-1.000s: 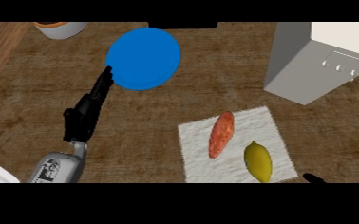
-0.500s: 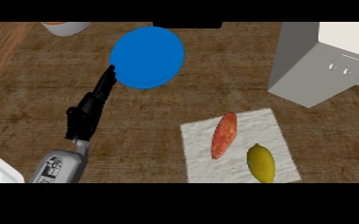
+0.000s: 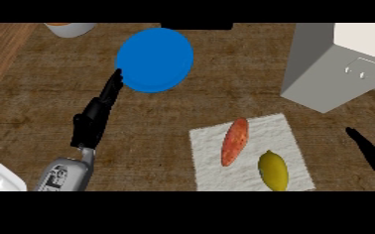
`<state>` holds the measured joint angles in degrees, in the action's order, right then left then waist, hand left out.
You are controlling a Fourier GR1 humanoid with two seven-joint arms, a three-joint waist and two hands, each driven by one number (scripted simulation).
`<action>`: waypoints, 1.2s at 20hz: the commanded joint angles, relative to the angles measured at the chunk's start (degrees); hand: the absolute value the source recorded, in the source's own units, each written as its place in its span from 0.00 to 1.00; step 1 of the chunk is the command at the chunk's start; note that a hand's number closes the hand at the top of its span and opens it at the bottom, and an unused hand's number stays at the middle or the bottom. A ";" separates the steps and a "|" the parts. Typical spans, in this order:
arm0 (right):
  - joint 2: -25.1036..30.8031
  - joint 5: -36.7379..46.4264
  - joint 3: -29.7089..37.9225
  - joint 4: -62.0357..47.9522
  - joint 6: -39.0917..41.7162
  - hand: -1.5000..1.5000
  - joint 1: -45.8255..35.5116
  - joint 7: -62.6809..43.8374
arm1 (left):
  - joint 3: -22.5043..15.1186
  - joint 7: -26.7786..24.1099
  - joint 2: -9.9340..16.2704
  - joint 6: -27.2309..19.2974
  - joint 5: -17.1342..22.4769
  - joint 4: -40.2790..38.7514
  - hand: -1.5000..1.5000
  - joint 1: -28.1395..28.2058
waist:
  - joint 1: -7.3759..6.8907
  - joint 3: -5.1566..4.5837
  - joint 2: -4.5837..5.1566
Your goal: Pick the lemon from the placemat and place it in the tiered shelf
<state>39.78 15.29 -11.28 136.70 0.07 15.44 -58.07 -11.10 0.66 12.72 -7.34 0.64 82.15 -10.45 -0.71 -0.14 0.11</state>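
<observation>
On placemat (image 3: 249,153) lemon (image 3: 273,170) untouched, left hand (image 3: 95,116) fingers straight, right hand (image 3: 362,144) fingers unclear

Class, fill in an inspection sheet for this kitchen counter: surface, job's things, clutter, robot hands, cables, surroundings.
Surface: brown wood-grain counter.
Job's things: yellow lemon on the white placemat, untouched; grey tiered shelf at the upper right.
Clutter: orange-red sweet potato beside the lemon on the placemat; blue plate; cup at the top left edge.
Robot hands: left robot hand open, fingers straight, tips by the plate's rim; right robot hand only partly in view at the right edge.
Cables: nothing seen.
Surroundings: nothing seen.
</observation>
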 commanded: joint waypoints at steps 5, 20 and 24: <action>-4.48 9.09 -8.53 2.62 2.10 0.00 -10.17 -14.13 | 2.47 4.42 0.65 2.29 1.03 2.84 0.50 -1.61 | 0.51 0.08 -0.15; -16.24 19.89 -15.13 -7.11 4.05 0.00 -15.80 -14.68 | 2.13 2.38 -2.42 1.16 -2.79 3.36 0.50 1.53 | 0.52 0.11 -0.14; -16.65 24.28 -17.09 -7.42 2.97 0.00 -9.83 -11.96 | 2.04 0.98 -3.13 1.30 -3.76 0.51 0.50 1.08 | 0.88 0.12 -0.15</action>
<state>25.21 36.16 -27.18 131.31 2.69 4.26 -64.71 -8.61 1.83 10.25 -5.56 -1.78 82.85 -9.76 0.14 -0.05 -0.06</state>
